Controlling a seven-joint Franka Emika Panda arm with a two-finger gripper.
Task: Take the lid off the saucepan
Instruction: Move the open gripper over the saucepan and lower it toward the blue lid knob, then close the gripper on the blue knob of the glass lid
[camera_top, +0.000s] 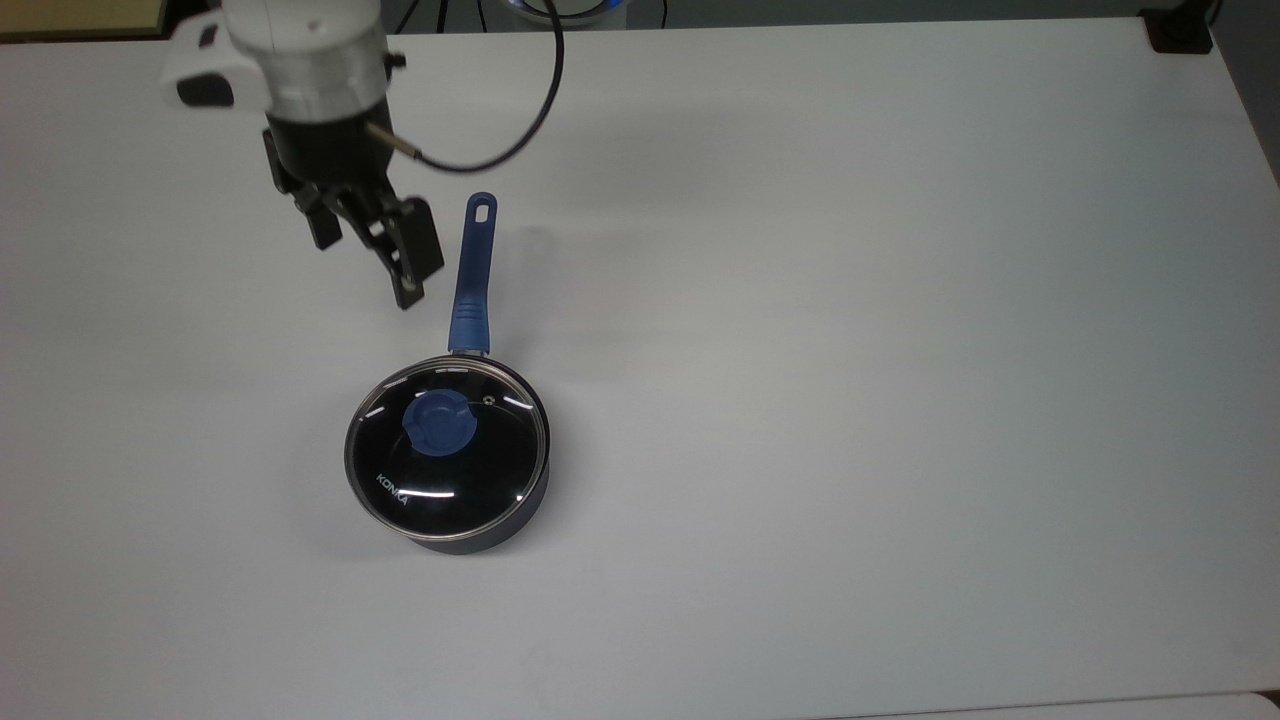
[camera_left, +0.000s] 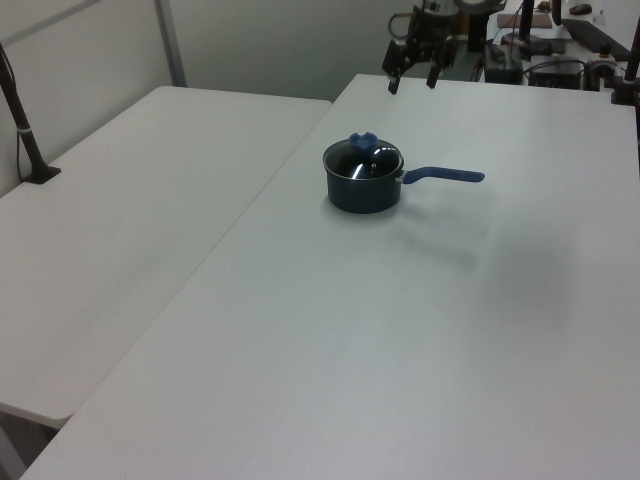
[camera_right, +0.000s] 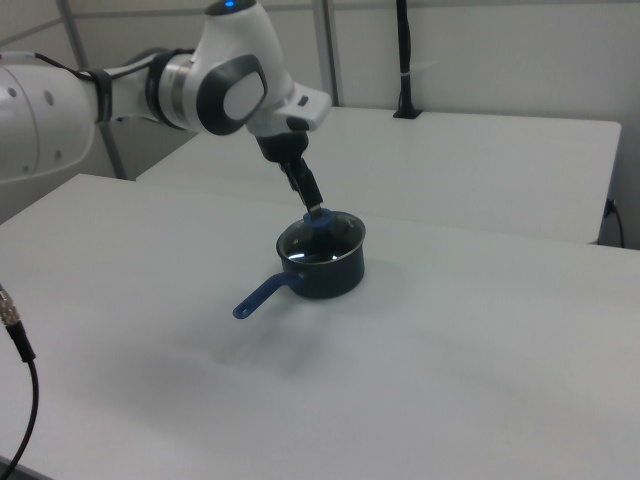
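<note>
**Even overhead light, soft shadows, glare on the glass**

My cameras get bright, flat, diffuse light from above. The white table reads pale grey in the top view, with a mild dimming toward the corners. Shadows are faint and soft-edged: a blurry smudge sits beside the saucepan on the top view's left, and another spreads beneath its handle in the right view. The lid throws back short white streaks of glare, seen also in the left view. My gripper looks slightly smeared in the top view. The left view's far background is soft and murky.
</note>
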